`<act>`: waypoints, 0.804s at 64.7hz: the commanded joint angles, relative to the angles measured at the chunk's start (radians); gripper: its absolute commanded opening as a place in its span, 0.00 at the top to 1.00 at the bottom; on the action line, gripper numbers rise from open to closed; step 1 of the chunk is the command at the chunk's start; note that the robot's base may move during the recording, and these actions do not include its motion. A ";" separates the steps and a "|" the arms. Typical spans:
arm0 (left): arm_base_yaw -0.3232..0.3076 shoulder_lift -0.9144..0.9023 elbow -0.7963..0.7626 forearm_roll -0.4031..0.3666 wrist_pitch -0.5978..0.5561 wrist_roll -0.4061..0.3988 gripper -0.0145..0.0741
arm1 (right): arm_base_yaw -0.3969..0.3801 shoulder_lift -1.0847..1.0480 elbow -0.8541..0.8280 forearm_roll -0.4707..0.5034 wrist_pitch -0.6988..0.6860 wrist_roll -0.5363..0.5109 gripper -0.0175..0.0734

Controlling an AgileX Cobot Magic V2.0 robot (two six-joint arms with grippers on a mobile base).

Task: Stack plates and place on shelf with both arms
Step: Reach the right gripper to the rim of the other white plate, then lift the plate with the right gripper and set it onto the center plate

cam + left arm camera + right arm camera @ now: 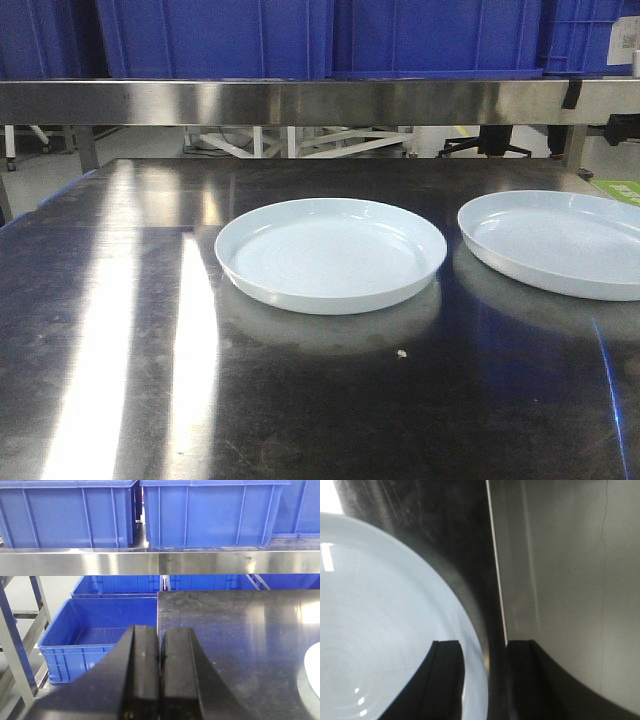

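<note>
Two pale bluish-white plates lie side by side on the dark metal table: one in the middle (pixel 330 252), the other at the right edge of the front view (pixel 560 240). Only a bit of my right arm shows in the front view, at the right edge. My right gripper (pixel 484 647) is open and straddles the right-hand rim of a plate (pixel 380 605). Its left finger (pixel 445 680) hangs over the plate's inside and its right finger (pixel 530 680) is outside, past the table edge. My left gripper (pixel 160 650) is shut on nothing, over the table's left edge. A sliver of plate (pixel 312 675) shows at its far right.
A stainless shelf rail (pixel 300 100) runs across behind the table, with blue plastic crates (pixel 220 35) on it. More blue crates (pixel 95 635) sit low to the left of the table (pixel 235 630). Grey floor (pixel 570 580) lies past the table's right edge.
</note>
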 commanded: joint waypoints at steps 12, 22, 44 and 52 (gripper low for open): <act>0.000 0.008 -0.032 -0.009 -0.086 -0.003 0.74 | 0.011 -0.017 -0.034 0.012 -0.036 -0.020 0.43; 0.000 0.008 -0.032 -0.009 -0.086 -0.003 0.74 | 0.026 -0.002 -0.034 0.012 -0.042 -0.021 0.43; 0.000 0.008 -0.032 -0.009 -0.086 -0.003 0.74 | 0.016 -0.010 -0.034 0.012 -0.034 -0.021 0.76; 0.000 0.008 -0.032 -0.009 -0.086 -0.003 0.74 | -0.008 -0.040 -0.034 0.022 -0.035 -0.021 0.75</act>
